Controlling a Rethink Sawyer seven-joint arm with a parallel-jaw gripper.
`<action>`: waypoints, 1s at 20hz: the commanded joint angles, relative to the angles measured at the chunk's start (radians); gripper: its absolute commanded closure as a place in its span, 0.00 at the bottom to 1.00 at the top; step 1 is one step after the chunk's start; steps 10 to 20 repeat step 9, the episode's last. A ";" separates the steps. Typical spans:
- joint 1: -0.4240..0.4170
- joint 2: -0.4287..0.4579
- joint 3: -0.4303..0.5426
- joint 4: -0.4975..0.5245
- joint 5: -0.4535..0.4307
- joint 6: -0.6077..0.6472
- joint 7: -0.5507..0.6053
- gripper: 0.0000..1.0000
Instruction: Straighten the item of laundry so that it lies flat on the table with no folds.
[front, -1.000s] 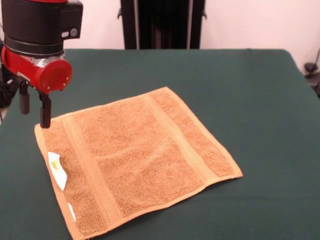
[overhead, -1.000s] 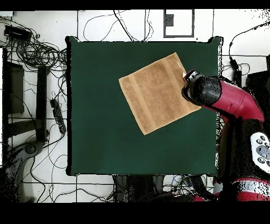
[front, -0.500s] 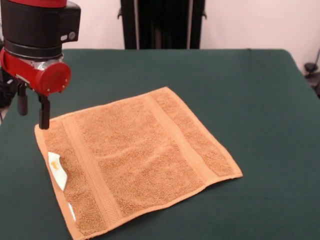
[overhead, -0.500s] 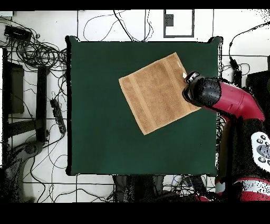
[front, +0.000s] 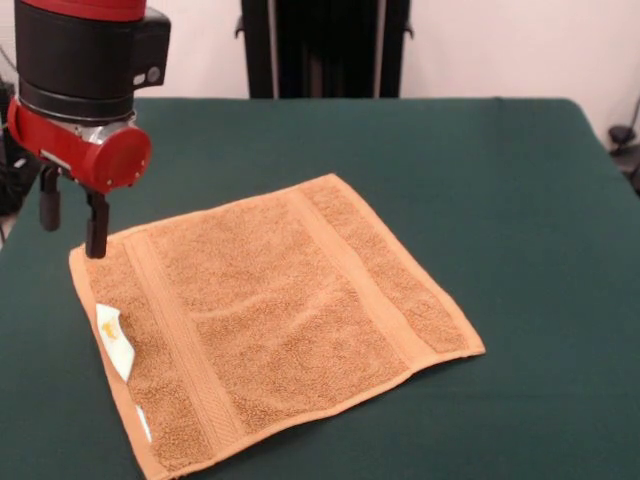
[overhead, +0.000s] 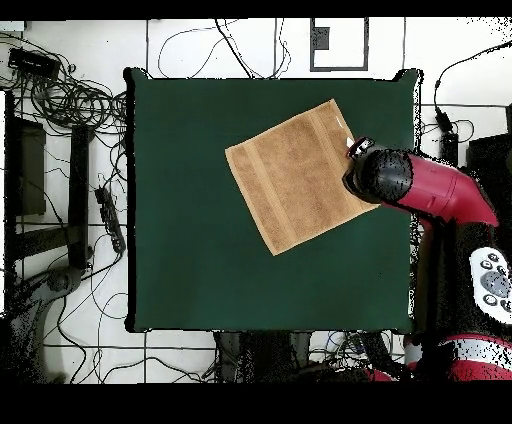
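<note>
The item of laundry (front: 270, 320) is an orange-tan terry towel spread open on the dark green table (front: 520, 200), with a faint ripple across its middle and a small white tag (front: 116, 340) at its left edge. In the overhead view the towel (overhead: 298, 175) sits as a tilted square right of the table's centre. My gripper (front: 72, 230) hangs open well above the towel's far left corner, holding nothing; one finger is over the corner, the other beyond the edge. From overhead the arm's round head (overhead: 382, 176) covers that corner and hides the fingers.
Green table surface (overhead: 190, 240) stretches wide around the towel on all sides. Cables and dark equipment (overhead: 70, 100) lie on the floor beyond the table's edge. A dark stand (front: 325, 45) rises behind the table's far side.
The arm has shifted slightly, a little right in the front view, staying over the towel's corner. The towel has not moved.
</note>
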 joint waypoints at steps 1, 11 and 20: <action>0.055 0.069 0.094 0.019 -0.040 0.010 -0.026 0.00; 0.062 0.071 0.088 -0.008 -0.051 0.033 -0.015 0.00; 0.062 0.071 0.088 -0.008 -0.051 0.033 -0.015 0.00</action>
